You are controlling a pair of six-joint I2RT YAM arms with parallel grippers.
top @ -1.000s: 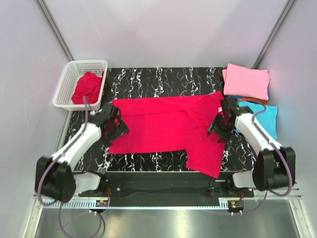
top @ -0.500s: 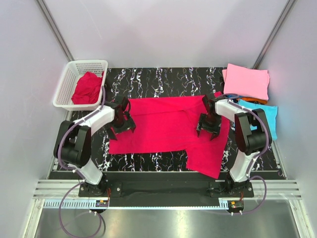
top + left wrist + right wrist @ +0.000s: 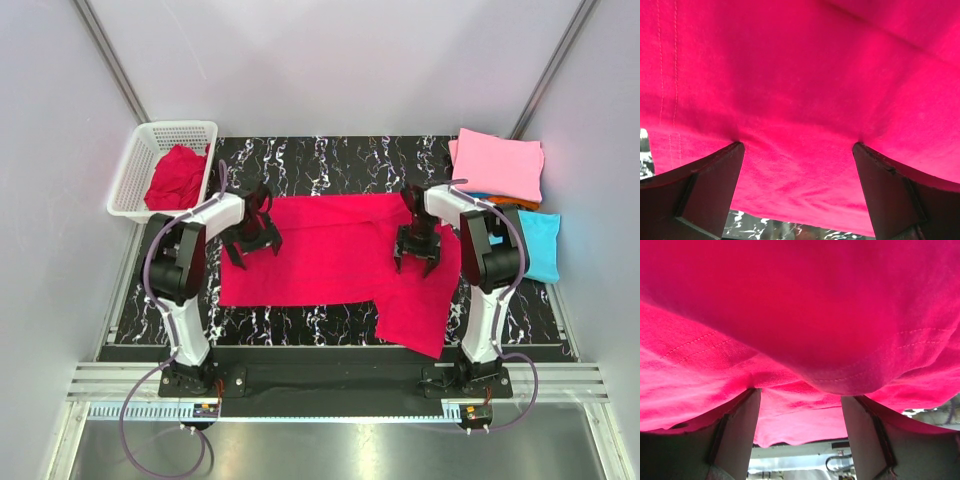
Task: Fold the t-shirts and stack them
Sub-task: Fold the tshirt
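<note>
A crimson-red t-shirt (image 3: 330,260) lies spread across the black marble table (image 3: 320,155), one part hanging toward the near edge at the right. My left gripper (image 3: 253,248) stands open on the shirt's left part, both fingertips pressed down on the cloth (image 3: 800,90) and nothing pinched between them (image 3: 797,146). Over the shirt's right part my right gripper (image 3: 415,262) is open too, its fingertips touching rumpled cloth (image 3: 800,315) near a stitched hem (image 3: 801,394). Another red t-shirt (image 3: 176,177) lies bunched in the basket. A folded pink t-shirt (image 3: 497,165) tops an orange one (image 3: 518,203) and a turquoise one (image 3: 538,245).
The white mesh basket (image 3: 130,175) stands at the table's far left corner. The folded stack sits at the far right. Both arm bases are mounted on the rail (image 3: 330,375) along the near edge. Grey walls close in the sides and back.
Both arms have swung inward and down. The left gripper went from the shirt's left edge onto the cloth. The right gripper moved left and its jaws widened.
</note>
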